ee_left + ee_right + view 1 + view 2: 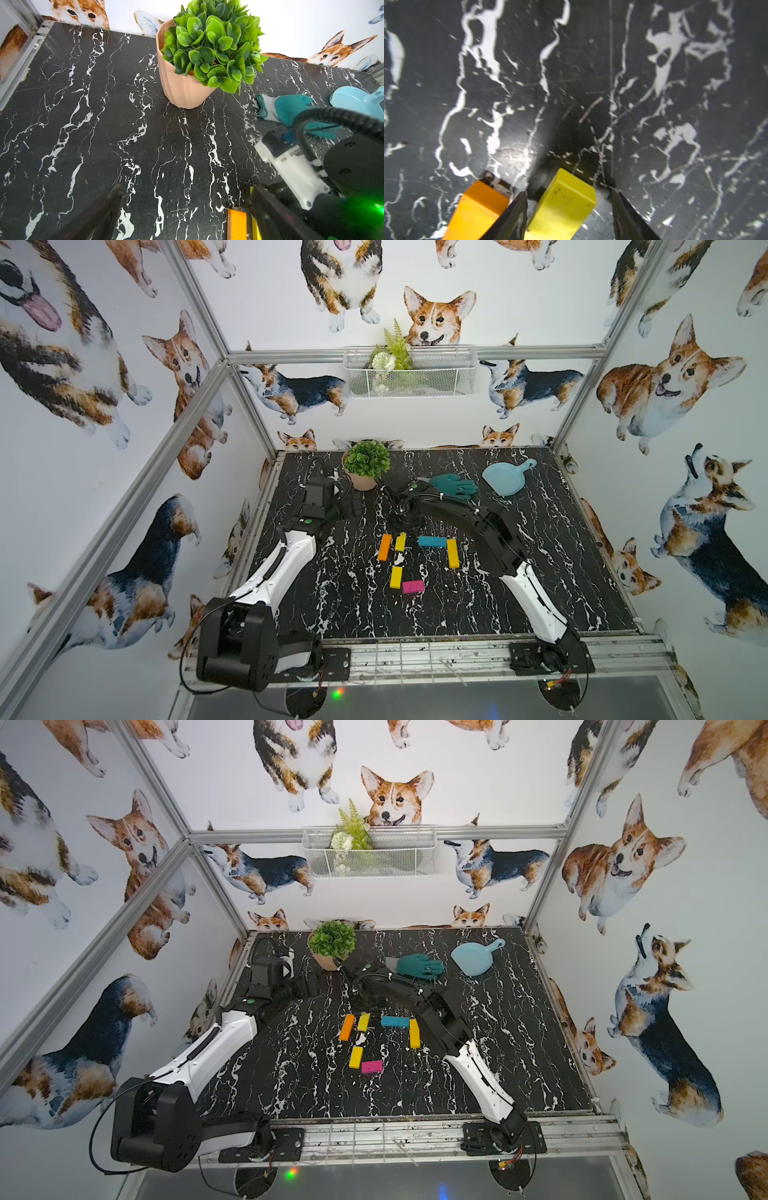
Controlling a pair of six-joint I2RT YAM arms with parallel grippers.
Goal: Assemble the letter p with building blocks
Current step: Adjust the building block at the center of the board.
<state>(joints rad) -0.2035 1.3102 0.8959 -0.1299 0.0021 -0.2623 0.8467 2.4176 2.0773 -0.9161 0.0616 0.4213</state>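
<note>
1. Right wrist view: the right gripper (568,192) straddles one end of a yellow block (562,205). One finger (515,216) sits in the slot between that block and the orange block (477,207). The other stands off with bare table showing between, so the jaws are parted and nothing is clamped.
2. In both top views the six blocks lie mid-table. The orange block and the straddled yellow one are side by side. The teal block (432,541) lies crosswise just beside them, and a second yellow block (452,553) runs down from its far end. A third yellow block (396,576) and the magenta block (413,586) sit nearer the robot, almost corner to corner.
3. My reading is that the step in hand is taking or nudging the straddled yellow block for the stem; the letter is loosely sketched but not closed up.
4. The next move calls for closing squarely on the yellow block without dragging the orange one (the slot between them is very narrow).
5. The left gripper (354,506) hangs spread wide and empty, off to the left of the blocks and near the potted plant (368,460).
6. The table (540,572) is bare toward its near edge and both sides. The glove (455,485) and pan (505,481) lie along the far side, well apart from the blocks.
</note>
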